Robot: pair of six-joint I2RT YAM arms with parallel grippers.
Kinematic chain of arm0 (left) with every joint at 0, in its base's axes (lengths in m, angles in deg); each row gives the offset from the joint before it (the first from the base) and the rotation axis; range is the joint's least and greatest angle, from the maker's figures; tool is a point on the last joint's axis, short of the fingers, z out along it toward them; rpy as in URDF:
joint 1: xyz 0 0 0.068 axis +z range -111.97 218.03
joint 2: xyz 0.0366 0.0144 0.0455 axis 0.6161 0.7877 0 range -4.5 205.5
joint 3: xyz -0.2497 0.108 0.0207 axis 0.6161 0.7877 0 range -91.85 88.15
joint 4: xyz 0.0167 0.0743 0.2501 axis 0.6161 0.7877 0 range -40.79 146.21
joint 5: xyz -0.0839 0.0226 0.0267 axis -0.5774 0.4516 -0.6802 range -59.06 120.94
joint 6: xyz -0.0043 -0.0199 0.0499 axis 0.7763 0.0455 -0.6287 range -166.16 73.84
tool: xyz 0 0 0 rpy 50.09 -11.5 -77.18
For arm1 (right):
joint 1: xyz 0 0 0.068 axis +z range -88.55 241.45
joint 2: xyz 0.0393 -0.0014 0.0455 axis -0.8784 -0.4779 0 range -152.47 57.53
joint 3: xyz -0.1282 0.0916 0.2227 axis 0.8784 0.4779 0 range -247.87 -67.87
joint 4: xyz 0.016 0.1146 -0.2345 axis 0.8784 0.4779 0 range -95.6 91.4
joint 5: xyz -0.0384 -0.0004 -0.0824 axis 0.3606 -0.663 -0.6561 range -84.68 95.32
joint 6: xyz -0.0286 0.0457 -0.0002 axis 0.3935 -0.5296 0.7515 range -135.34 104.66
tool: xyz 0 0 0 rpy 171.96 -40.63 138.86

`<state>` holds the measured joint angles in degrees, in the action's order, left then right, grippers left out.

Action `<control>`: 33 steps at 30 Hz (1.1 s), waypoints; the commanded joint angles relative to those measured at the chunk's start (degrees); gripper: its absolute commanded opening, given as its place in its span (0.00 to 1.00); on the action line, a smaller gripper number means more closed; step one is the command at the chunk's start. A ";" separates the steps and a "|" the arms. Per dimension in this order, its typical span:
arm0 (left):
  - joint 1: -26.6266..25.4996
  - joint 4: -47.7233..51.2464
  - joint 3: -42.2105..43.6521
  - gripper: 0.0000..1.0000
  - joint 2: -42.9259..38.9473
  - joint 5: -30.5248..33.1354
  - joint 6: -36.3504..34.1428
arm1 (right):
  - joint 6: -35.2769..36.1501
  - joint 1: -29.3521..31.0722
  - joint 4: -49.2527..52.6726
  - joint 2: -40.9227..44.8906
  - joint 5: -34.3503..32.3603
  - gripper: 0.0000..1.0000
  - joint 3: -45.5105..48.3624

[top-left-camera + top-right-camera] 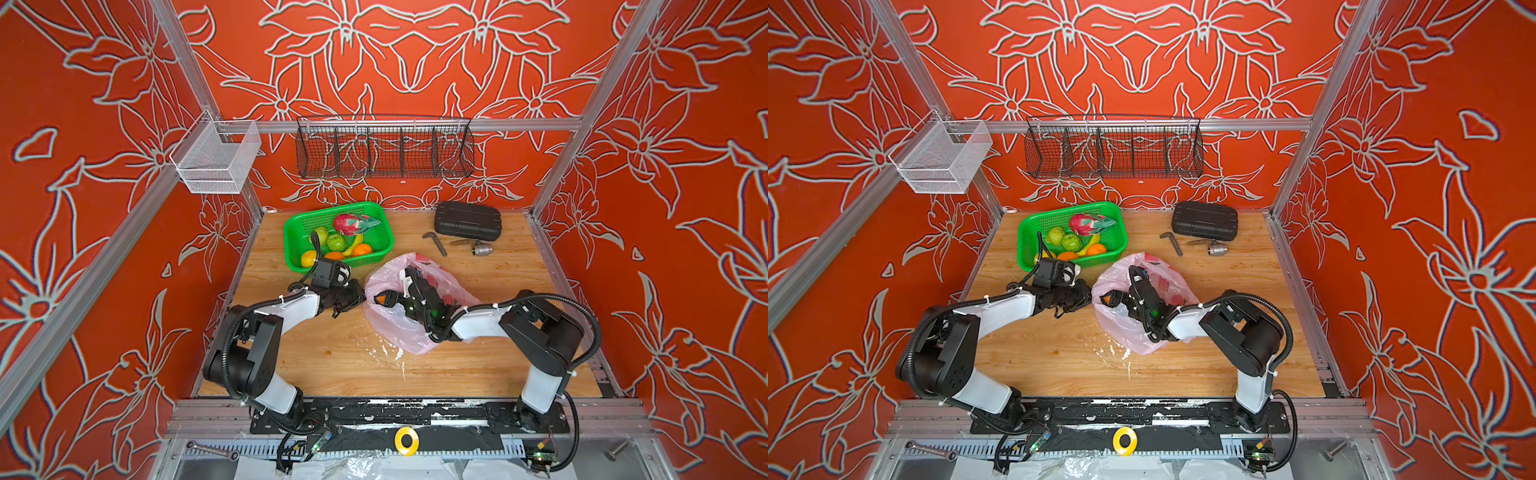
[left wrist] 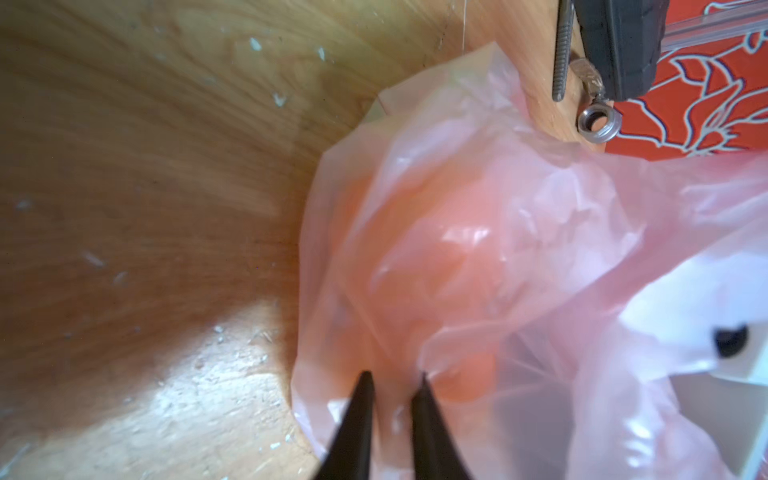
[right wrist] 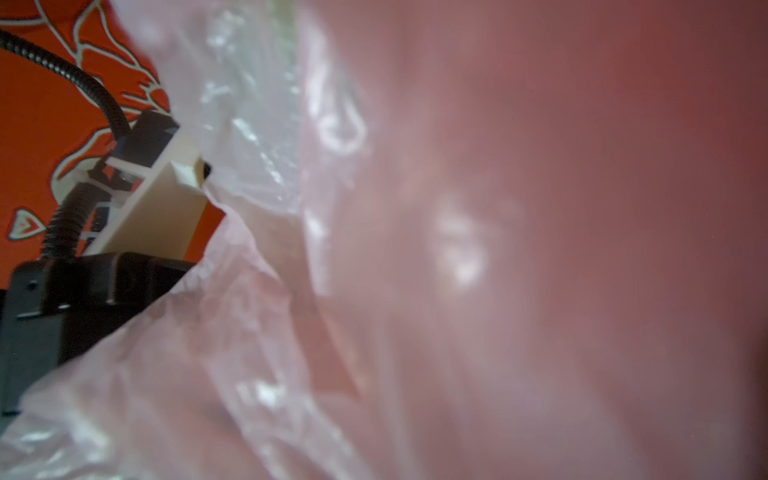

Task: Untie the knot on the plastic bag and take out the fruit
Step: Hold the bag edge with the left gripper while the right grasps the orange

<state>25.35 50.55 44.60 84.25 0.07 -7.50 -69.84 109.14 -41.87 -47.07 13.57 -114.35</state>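
Crinkled film of the thin, translucent pink plastic bag lies right against my right wrist camera, because that arm reaches in through the bag's mouth. I see no knot on it. The mouth gapes wide, so I judge the untying done and the emptying under way. The bag lies slumped near the middle of the light wooden tabletop.

My right gripper sits inside the bag, just beside a small round orange fruit. Plastic and my own wrist hide the jaws, so I cannot tell whether they stand apart or are closed on that fruit.

My left gripper is slightly open, its black fingertips apart by the film at the bag's edge on my left side. I keep it there, I reckon, so the light bag does not slide while the other arm works inside. Through the film in the left wrist view an orange, rounded shape glows, likely the same fruit.

Just beyond the left gripper stands the green plastic mesh basket, near enough for a short carry. It holds a pink-red dragon fruit, green fruits, an orange, a yellow one and a yellow banana.

Well apart at the far side lie a black ribbed hard case, a bent grey hex key and a small metal fitting, which play no part in the task.
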 commanded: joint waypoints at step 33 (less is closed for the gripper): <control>2.43 5.69 1.00 0.00 -4.28 4.21 -2.22 | 4.69 -2.45 7.56 13.91 -4.46 0.45 9.03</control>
<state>27.49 54.53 45.22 81.32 2.71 -8.86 -67.29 106.97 -37.48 -36.23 11.05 -106.24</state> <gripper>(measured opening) 0.047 0.565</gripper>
